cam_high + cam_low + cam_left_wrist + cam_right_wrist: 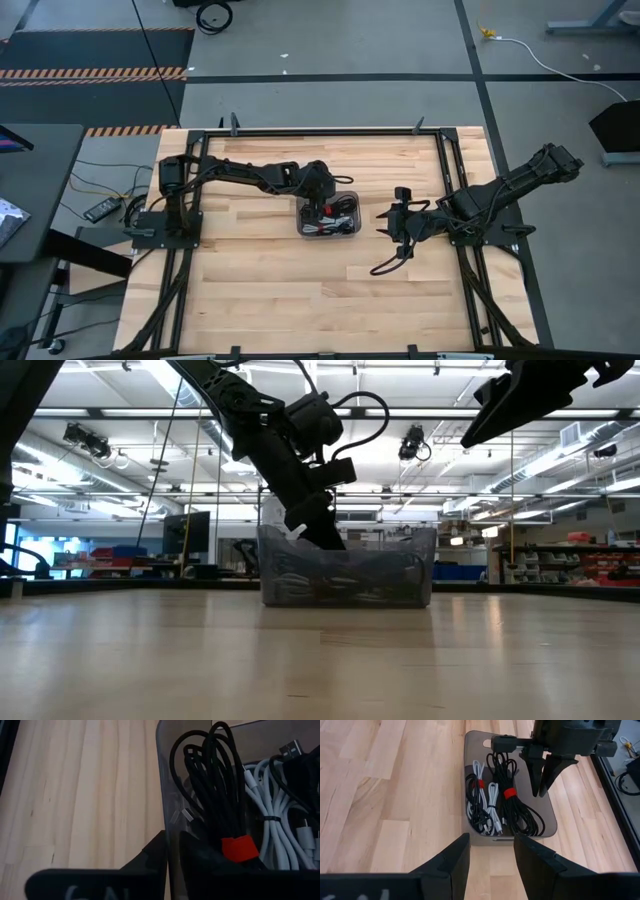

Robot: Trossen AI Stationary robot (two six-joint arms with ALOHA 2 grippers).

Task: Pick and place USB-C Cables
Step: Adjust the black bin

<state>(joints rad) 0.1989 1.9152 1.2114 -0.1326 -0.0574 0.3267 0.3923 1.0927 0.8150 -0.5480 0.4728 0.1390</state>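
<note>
A translucent grey tray (356,231) (546,817) sits mid-table and holds several coiled cables. A black bundle with a red band (509,793) (240,847) lies beside white bundles (493,795) (272,805), and a red-banded white one (481,784) lies further in. My left gripper (322,212) (545,787) (172,852) is nearly closed and points down at the tray's back side. One finger (150,857) is outside the wall (166,785) and the other (200,852) is inside, next to the black bundle. My right gripper (386,222) (491,847) is open and hovers to the tray's right. My left gripper stands astride the tray's back wall (166,820) from above, one finger on each side. Its inner finger is close to the red-banded black bundle. I cannot tell whether either finger touches the wall or the cable.
A black cord (388,262) loops over the table beside my right arm. Bare wooden tabletop (260,290) surrounds the tray, and a black frame (320,131) borders the table. In the low view the tray (400,565) stands alone on the table.
</note>
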